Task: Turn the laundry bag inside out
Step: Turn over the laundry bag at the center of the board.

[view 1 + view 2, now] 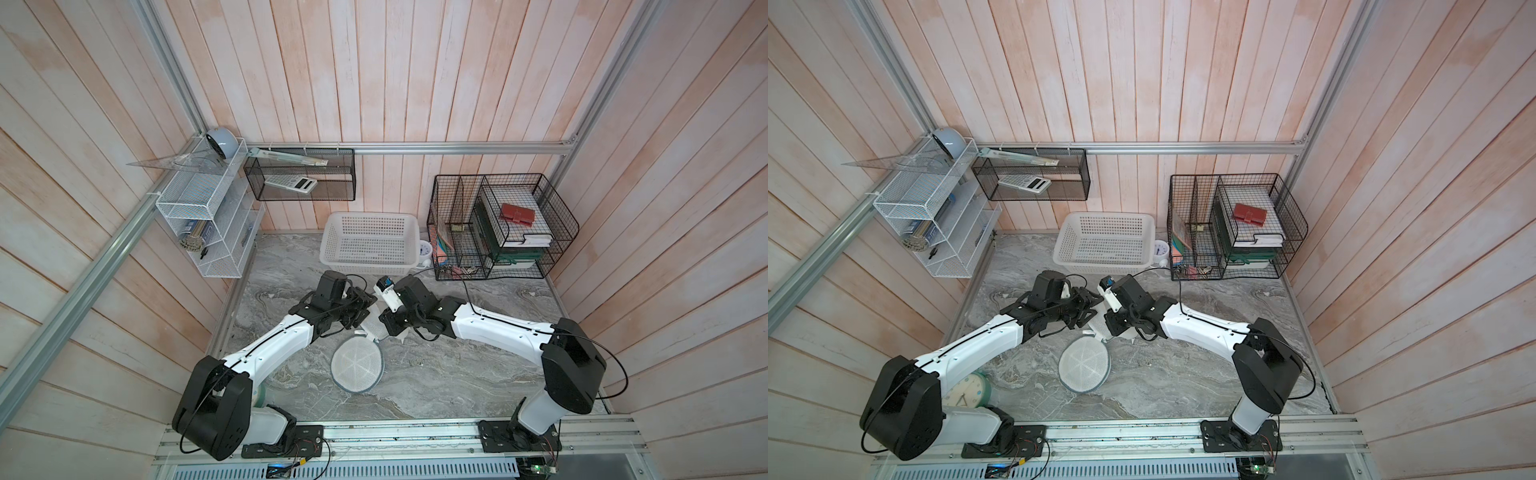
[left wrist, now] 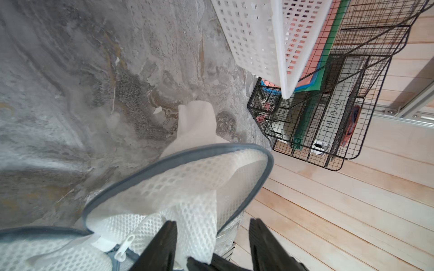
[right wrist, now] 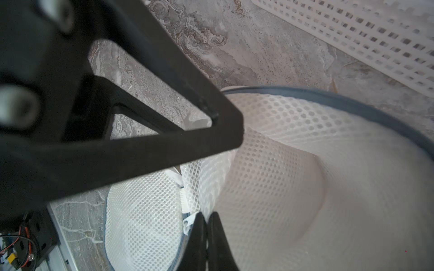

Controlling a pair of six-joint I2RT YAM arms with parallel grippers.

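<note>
Laundry bag (image 1: pixel 357 368) on marble table (image 1: pixel 457 374); basket (image 1: pixel 332 241) stands beyond.

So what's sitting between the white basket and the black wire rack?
A small round white thing with blue marks, maybe a little clock, stands between the basket and the rack. Both top views show it.

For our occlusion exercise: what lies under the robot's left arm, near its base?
A round clock with a teal rim. In a top view part of its pale face and its hands show; the left arm covers the rest.
</note>
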